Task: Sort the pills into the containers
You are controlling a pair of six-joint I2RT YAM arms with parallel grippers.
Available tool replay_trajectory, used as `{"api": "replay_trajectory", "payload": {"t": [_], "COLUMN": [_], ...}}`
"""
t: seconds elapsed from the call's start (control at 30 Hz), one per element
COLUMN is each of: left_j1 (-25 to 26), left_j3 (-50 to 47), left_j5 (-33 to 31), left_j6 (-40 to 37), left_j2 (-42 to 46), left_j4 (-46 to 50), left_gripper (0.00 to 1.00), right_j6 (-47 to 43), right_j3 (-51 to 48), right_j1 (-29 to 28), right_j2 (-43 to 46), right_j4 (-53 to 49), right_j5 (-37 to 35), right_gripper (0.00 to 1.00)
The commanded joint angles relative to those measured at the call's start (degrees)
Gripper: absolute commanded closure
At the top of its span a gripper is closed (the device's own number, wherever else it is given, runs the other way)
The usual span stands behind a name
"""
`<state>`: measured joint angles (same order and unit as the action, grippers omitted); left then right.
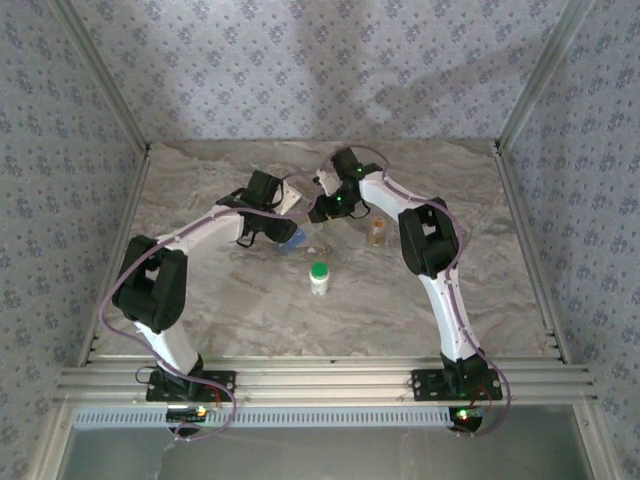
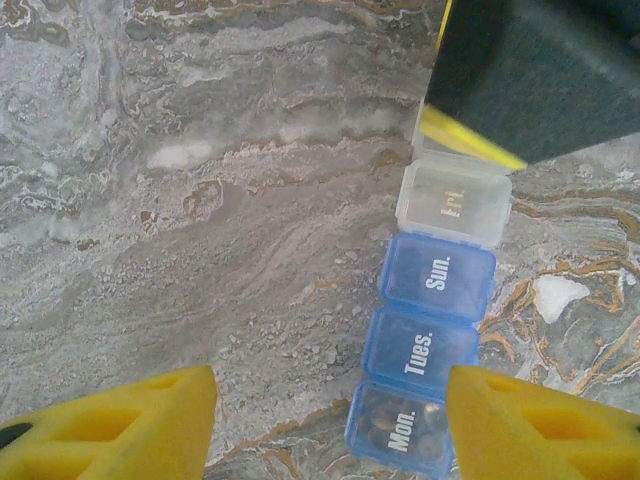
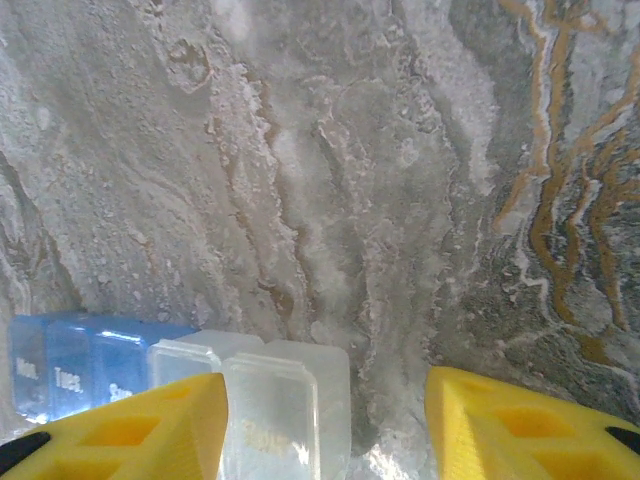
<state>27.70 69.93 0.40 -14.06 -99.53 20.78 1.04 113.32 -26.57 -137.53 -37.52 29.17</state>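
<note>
Pill organizer [image 2: 435,330] lies on the marble bench [image 1: 250,310] at mid-table, with both arms bent over it.

Its row reads Mon., Tues. and Sun. in blue, then a clear Fri. box; brownish pills [image 2: 385,432] show through the Mon. lid. The left jaws stand partly open and hold nothing, and the Mon. end lies just beside the right yellow finger [image 2: 540,430]. The right jaws are also open, gripping nothing, with a clear box just beside one finger [image 3: 130,430]; whether they touch I cannot tell. The dark body of the right arm hides the far end of the row. Near it stand a white bottle with green cap [image 1: 319,277] and a small amber bottle [image 1: 377,232], well apart.
</note>
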Motion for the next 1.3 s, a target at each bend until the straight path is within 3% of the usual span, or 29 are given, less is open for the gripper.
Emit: {"api": "replay_trajectory", "payload": {"t": [0.0, 0.13, 0.53, 0.97, 1.27], "left_j1": [-0.28, -0.29, -0.28, 1.12, 0.68], "left_j3": [-0.67, -0.42, 4.17, 7.63, 7.34], "left_j5": [0.82, 3.1, 1.98, 1.57, 5.22], "left_j6": [0.54, -1.92, -7.4, -7.56, -8.7], "left_j2": [1.35, 0.76, -7.07, -11.31, -12.09], "left_j4": [-0.66, 1.19, 8.6, 9.62, 10.12], "left_gripper": [0.39, 0.38, 0.37, 0.35, 0.42], "right_j6": [0.43, 1.06, 1.07, 0.74, 0.81], "right_j3": [2.49, 3.55, 2.16, -0.24, -1.52], "right_j1": [-0.59, -0.82, -2.11, -1.69, -0.86], "right_j2": [-2.27, -3.5, -4.8, -4.03, -3.36], "right_j4": [-2.18, -3.0, -4.86, -3.88, -3.49], "right_j5": [-0.16, -0.16, 0.03, -0.1, 3.5], "right_gripper": [0.44, 0.47, 0.53, 0.56, 0.56]}}
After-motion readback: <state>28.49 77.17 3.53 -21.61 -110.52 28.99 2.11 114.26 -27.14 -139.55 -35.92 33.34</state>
